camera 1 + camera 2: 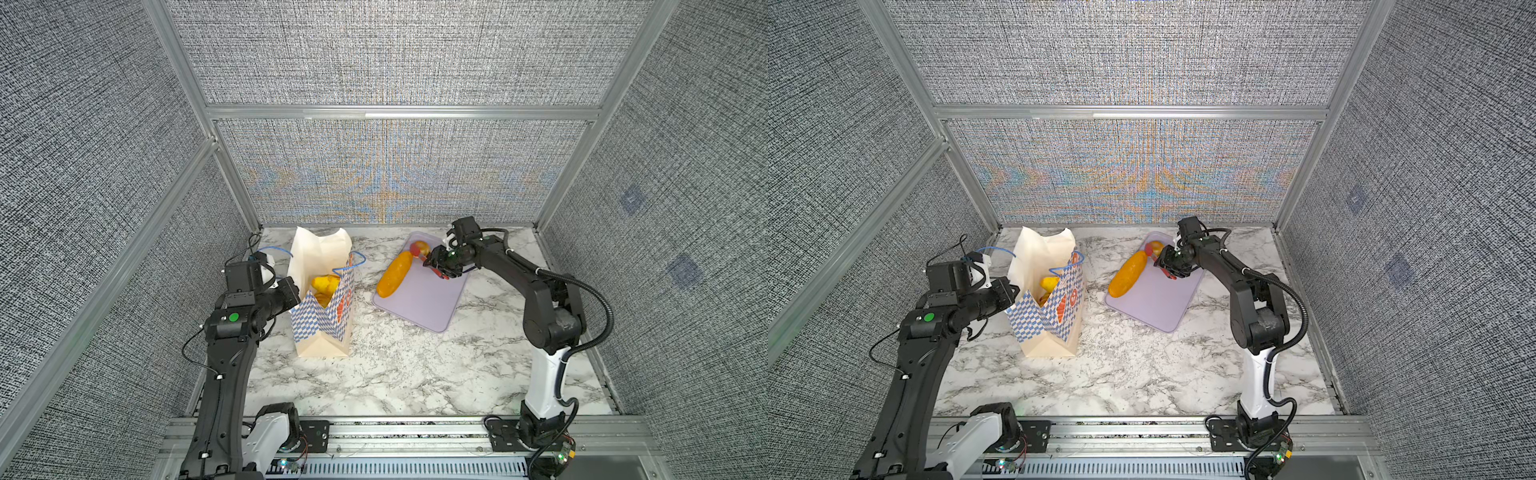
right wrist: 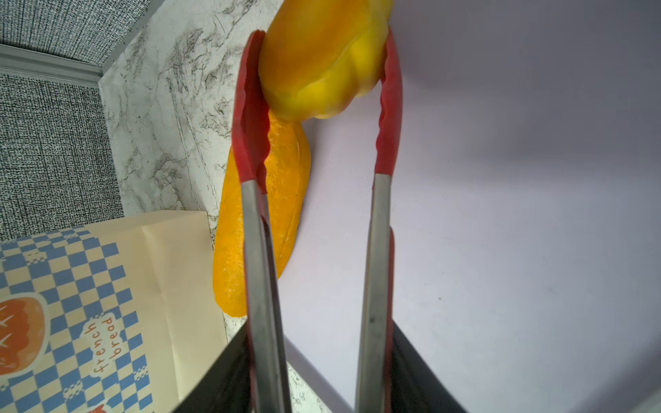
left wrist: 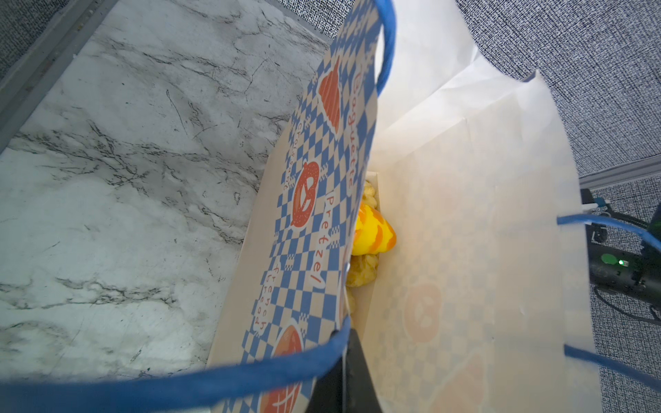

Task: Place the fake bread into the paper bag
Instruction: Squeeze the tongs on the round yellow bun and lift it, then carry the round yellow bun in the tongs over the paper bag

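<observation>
While it stands upright on the marble table (image 1: 395,374), paper bag (image 1: 328,320): mouth wide open, checker print and pastry pics on its front wall, blue cord handles (image 3: 179,386) flopped outward.
Left gripper (image 1: 294,293): closed tight and pinching the bag's rim on the bag's left side in both top views. The left wrist view has one black finger (image 3: 354,375) right at the edge of the printed wall, looking down inside.
Bread in the bag (image 3: 373,232): a yellow piece with orange stripes down at the bottom, with paler lumpy ones touching it. Honestly can't count how many.
Tray (image 1: 419,307): flat lavender one to the right of the bag, with a strip of bare marble between the two.
Long loaf (image 1: 395,274): orange-gold, lying along the tray edge nearest the bag.
Right gripper (image 1: 442,266): over the far end of the tray, farther from the bag than the long loaf, squeezed around the steel arms of the red tongs (image 2: 379,250).
Tongs state: red tips pressed against both sides of the round bun (image 2: 322,64), so clamped on it, not apart.
Round bun: yellow-orange, just past the long loaf's far tip, on the side away from the bag. Can't tell if it's lifted or resting on the tray.
</observation>
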